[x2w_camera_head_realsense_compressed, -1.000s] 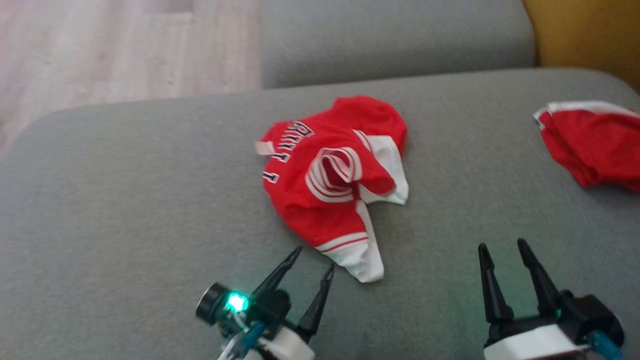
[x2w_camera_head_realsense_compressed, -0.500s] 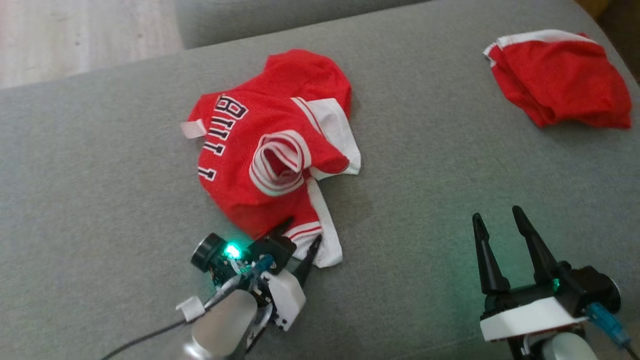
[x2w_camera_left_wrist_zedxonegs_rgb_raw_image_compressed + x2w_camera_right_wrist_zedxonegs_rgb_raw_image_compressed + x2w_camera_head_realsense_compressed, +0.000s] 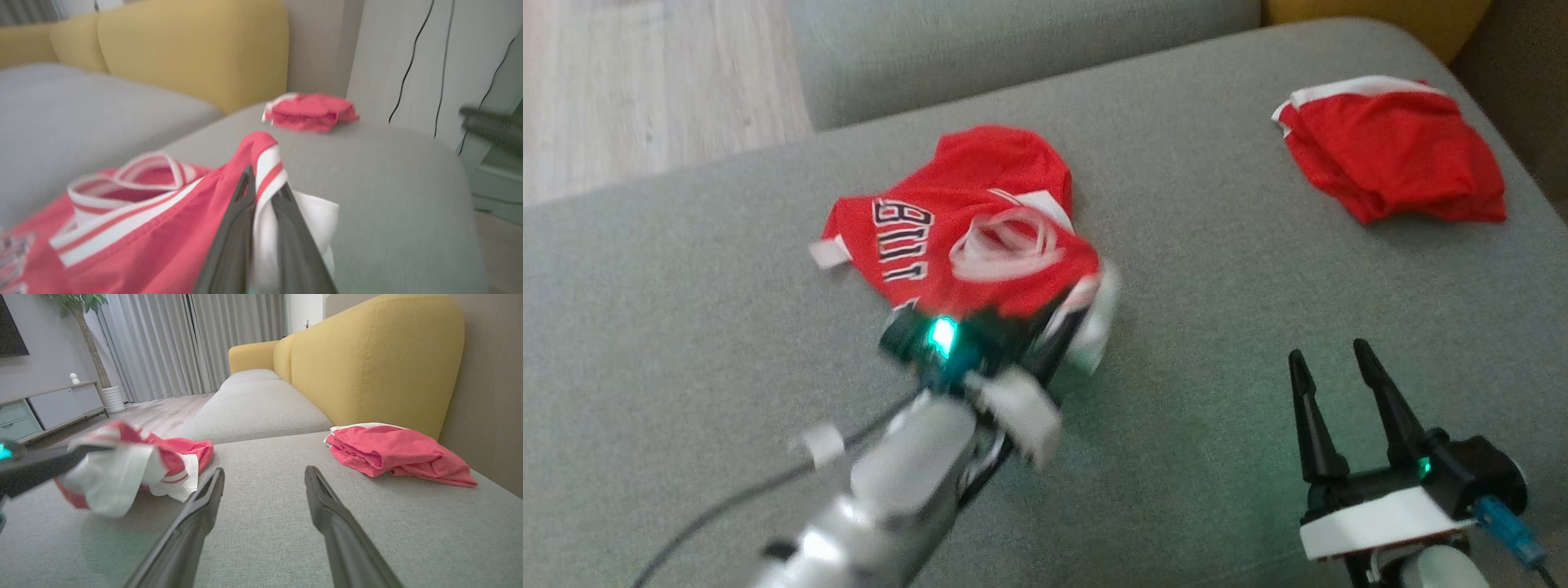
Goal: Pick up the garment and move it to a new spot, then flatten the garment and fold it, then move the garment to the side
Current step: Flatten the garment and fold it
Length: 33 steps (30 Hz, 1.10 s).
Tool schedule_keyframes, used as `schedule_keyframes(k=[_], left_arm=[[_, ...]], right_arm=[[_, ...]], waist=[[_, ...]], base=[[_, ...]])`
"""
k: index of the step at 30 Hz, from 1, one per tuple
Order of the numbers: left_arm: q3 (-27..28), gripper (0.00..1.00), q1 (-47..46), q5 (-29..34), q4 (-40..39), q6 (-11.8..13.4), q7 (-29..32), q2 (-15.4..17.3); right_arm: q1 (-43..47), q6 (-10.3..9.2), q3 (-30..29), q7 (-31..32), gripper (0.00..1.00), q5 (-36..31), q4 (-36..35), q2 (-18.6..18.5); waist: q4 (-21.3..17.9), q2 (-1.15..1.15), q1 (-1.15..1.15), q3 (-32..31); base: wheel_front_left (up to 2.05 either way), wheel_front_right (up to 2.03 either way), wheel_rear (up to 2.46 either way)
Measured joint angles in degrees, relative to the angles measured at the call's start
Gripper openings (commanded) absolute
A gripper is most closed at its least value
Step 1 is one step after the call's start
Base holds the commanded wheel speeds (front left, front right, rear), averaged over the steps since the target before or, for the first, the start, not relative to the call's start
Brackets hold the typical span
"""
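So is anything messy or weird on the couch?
Yes, the jersey is messy. It lies crumpled in a heap on the couch instead of flat. The left gripper pinches its white hem. The other red garment at the far corner looks roughly folded. Nothing looks torn or spilled.

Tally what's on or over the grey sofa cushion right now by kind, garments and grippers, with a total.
Red garments: 2, the lettered jersey and the folded red garment further right on the grey cushion.
Grippers: 2, the left gripper shut on the jersey's white-and-red hem, the right gripper open and holding nothing.
Total: 4.
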Motion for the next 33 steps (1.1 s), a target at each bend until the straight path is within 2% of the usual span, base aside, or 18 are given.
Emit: schedule_keyframes(k=[3, 6, 8, 12, 15, 18, 20, 23, 29, 33], left_arm=[[-0.96, 0.00, -6.69, -1.29, -4.74, -0.46, -0.52, -0.01], [0.57, 0.00, -15.51, -2.86, -8.49, -0.63, -1.20, -0.27], [3.54, 0.00, -21.21, -3.97, -9.68, -0.15, -1.53, -0.53], [12.41, 0.00, -30.83, -4.66, -11.46, 3.11, -2.01, -1.04], [16.90, 0.00, -32.93, -6.86, -9.47, 3.54, -2.02, -1.61], [17.50, 0.00, -28.47, -7.02, -5.98, 3.44, -2.01, -1.25], [17.59, 0.00, -22.21, -6.97, -4.77, 3.47, -2.00, -0.87], [19.41, 0.00, -10.67, -6.83, -3.07, 4.94, -1.93, 0.87], [29.37, 0.00, 6.20, -5.58, -2.71, 8.56, -1.91, 5.88], [35.49, 0.00, 11.58, -4.37, -5.26, 8.88, -1.91, 6.00]], right_arm=[[0.93, 0.00, 0.24, 0.00, 1.00, 0.00, 0.02, 0.33], [2.53, 0.00, 0.36, 0.00, 1.00, 0.00, 0.08, 0.56], [3.37, 0.00, 0.44, 0.00, 1.00, 0.00, 0.07, 0.71], [3.94, 0.00, 0.11, 0.00, 1.00, -0.01, -0.13, 0.98], [4.21, 0.00, -0.44, 0.00, 1.00, -0.01, -0.52, 1.11], [4.47, 0.00, -1.09, 0.00, 1.00, 0.00, -1.23, 1.23], [4.46, 0.00, -1.37, 0.00, 1.00, -0.01, -1.57, 1.25], [4.46, 0.00, -1.86, 0.00, 1.00, -0.01, -1.67, 1.32], [4.24, 0.00, -2.83, 0.00, 1.00, -0.01, -2.00, 1.23], [3.76, 0.00, -3.52, 0.00, 1.00, -0.02, -2.18, 1.10]], waist=[[-0.10, 0.00, 0.00, -2.09], [-0.28, 0.00, 0.00, -4.11], [-0.46, 0.00, -0.01, -5.30], [-0.37, 0.00, -0.01, -6.62], [0.44, 0.00, -0.01, -6.85], [1.58, 0.00, -0.01, -6.68], [2.39, 0.00, 0.00, -6.21], [3.57, 0.00, 0.00, -4.98], [6.05, 0.00, 0.01, -1.85], [7.94, 0.00, 0.00, -0.43]], base=[[0.00, 0.00, 0.00], [0.00, 0.00, 0.00], [0.00, 0.00, 0.00], [0.00, 0.00, 0.00], [0.00, 0.00, 0.00], [0.00, 0.00, 0.00], [0.00, 0.00, 0.00], [0.00, 0.00, 0.00], [0.00, 0.00, 0.00], [0.00, 0.00, 0.00]])
